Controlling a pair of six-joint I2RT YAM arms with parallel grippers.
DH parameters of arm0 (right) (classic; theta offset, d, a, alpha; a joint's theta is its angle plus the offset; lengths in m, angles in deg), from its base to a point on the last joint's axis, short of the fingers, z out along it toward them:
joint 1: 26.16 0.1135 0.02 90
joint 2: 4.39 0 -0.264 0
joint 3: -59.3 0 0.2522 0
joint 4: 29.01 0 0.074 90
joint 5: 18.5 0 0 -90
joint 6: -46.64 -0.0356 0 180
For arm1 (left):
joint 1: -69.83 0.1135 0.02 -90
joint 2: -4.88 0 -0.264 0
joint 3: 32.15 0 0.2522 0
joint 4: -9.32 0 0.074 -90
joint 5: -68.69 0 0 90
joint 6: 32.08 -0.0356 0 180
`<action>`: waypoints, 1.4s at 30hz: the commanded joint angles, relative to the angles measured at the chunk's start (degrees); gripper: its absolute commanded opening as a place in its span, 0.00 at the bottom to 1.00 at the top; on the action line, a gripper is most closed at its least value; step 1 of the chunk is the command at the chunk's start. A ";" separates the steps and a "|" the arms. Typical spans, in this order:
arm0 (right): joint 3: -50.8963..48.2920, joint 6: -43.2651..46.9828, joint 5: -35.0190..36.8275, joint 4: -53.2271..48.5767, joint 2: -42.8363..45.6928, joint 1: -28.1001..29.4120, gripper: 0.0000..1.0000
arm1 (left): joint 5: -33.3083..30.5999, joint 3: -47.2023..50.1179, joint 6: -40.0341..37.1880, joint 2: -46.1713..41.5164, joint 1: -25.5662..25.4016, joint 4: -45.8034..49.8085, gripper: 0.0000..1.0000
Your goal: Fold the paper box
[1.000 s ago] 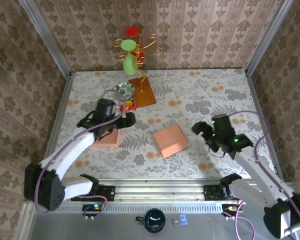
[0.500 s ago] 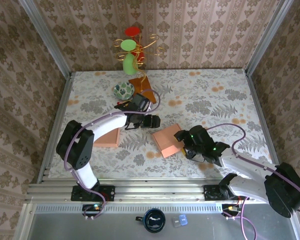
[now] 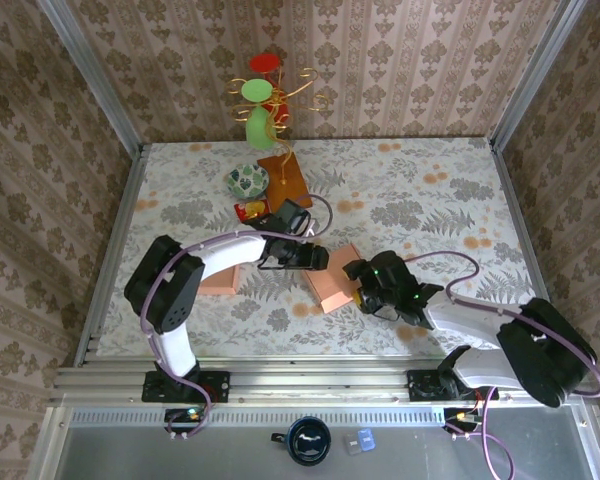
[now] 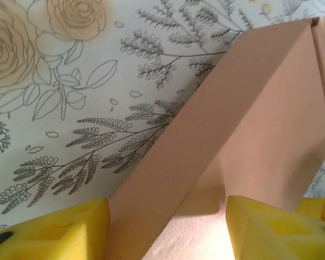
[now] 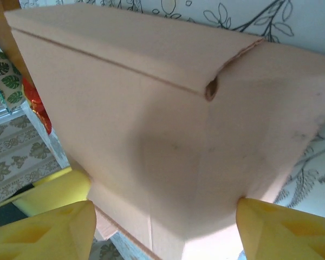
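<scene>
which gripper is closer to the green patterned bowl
Left. The left gripper is at the paper box's far-left edge, just down-right of the bowl; the right gripper is on the box's right side, farther from the bowl.

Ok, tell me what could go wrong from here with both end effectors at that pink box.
1. The left end effector and right end effector straddle one small paper box from opposite sides, close together; they could collide.
2. The right one spans a folded corner; squeezing there might crease the card off its score line.
3. The left arm passes over a second pink sheet; a swing could drag it.
</scene>
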 commanded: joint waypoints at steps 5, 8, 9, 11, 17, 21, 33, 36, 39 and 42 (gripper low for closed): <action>0.18 -2.16 0.65 11.81 -8.14 0.38 0.66 | 4.01 2.17 2.70 1.12 -1.75 -2.97 0.56; 0.71 -2.22 0.60 12.92 -8.81 0.46 0.65 | 3.66 2.69 2.87 1.00 -1.91 -3.08 0.56; 0.96 -1.99 0.57 12.31 -8.87 0.47 0.65 | 3.81 2.94 3.02 1.00 -1.91 -3.26 0.56; 0.99 -1.88 0.36 13.17 -9.59 0.47 0.65 | 4.58 3.21 3.38 1.17 -1.92 -4.01 0.55; 0.06 -3.88 -0.20 17.86 -11.53 0.64 0.64 | 4.45 3.23 3.50 0.69 -2.28 -4.49 0.55; -0.08 -4.06 0.73 15.12 -8.94 0.64 0.64 | 3.80 2.66 3.08 0.23 -2.19 -3.62 0.55; -2.17 -3.42 1.86 -5.13 7.80 0.38 0.79 | 2.78 2.18 2.35 -0.01 -0.96 -2.27 0.55; -2.90 -3.43 2.47 -5.14 9.52 0.43 0.77 | 3.11 2.12 2.35 0.29 -1.01 -2.48 0.55; -2.39 -3.38 2.08 -2.55 7.05 0.38 0.76 | 3.12 1.86 2.35 0.55 -1.01 -2.55 0.55; -1.42 -3.44 0.52 2.41 2.09 0.38 0.72 | 3.30 1.39 2.10 0.95 -1.12 -2.45 0.55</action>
